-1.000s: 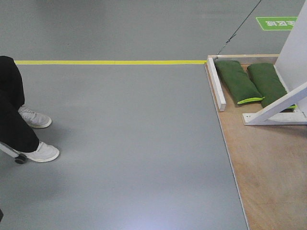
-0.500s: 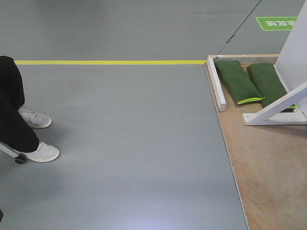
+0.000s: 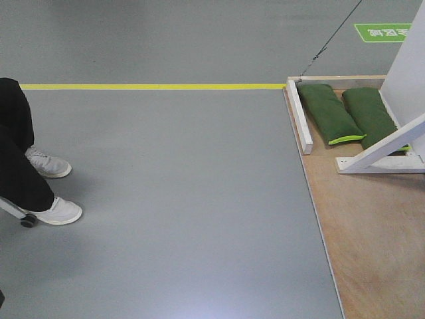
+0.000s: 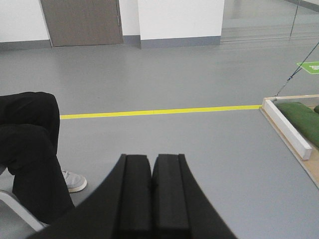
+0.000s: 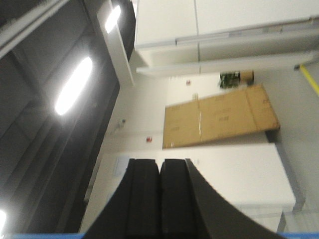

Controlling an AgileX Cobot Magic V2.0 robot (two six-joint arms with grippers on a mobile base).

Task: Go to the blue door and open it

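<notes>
The left gripper (image 4: 151, 194) and the right gripper (image 5: 160, 199) are both clenched on nothing, probably for driving. Green sandbags (image 3: 329, 113) at the far right probably weigh down the plywood base (image 3: 372, 232). The blue door is not visible.

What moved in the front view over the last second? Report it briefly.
Nothing visibly changed. The person's white shoes, the yellow floor line, the green sandbags and the white angled brace on the wooden platform all lie exactly where they were.
</notes>
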